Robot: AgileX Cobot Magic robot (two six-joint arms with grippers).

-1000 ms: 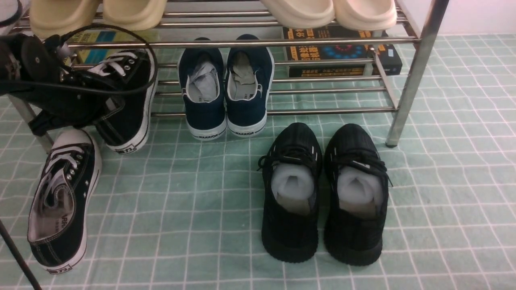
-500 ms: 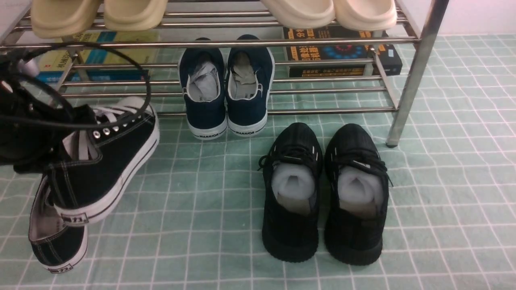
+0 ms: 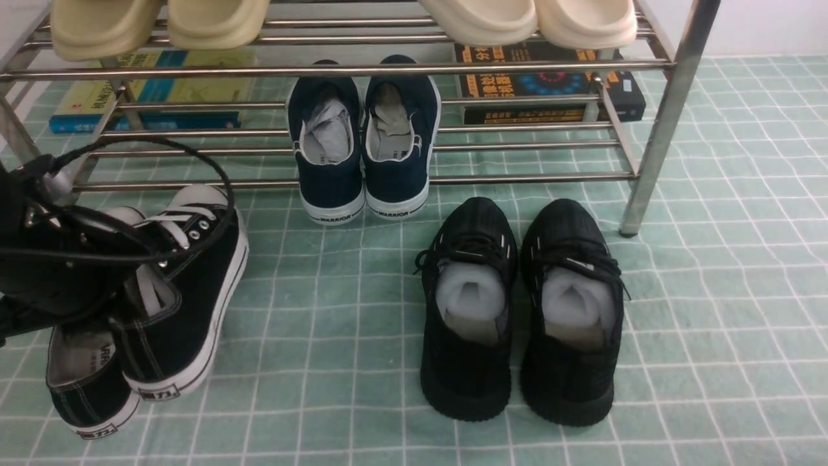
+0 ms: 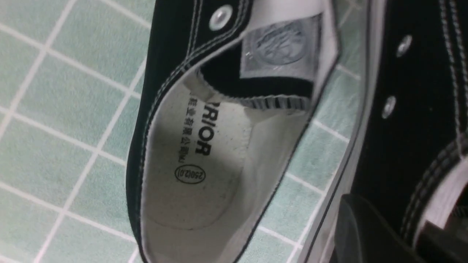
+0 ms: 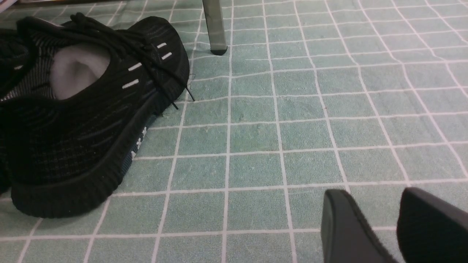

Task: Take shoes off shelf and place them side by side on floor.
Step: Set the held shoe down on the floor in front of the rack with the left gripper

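Note:
My left gripper [image 4: 398, 230] is shut on the side wall of one black canvas sneaker [image 3: 187, 304], with one finger outside the canvas and one inside the opening. This shoe hangs tilted, heel low, just off or on the pale green floor [image 3: 336, 362]. Its partner [image 3: 84, 382] lies on the floor right beside it on the left, partly hidden by the held shoe and my left arm [image 3: 45, 272]. In the left wrist view the partner's insole [image 4: 193, 157] shows. My right gripper [image 5: 380, 215] is open above bare floor, holding nothing.
The metal shelf [image 3: 660, 129] stands behind, with a navy slip-on pair [image 3: 362, 149] on its lower bars, pale slippers [image 3: 524, 19] on top and books [image 3: 550, 90] beneath. An all-black knit pair [image 3: 517, 310] sits on the floor at centre right.
My left arm has carried the canvas sneaker off the shelf's lower tier, toward me, to beside its partner on the floor. Nothing else moved.

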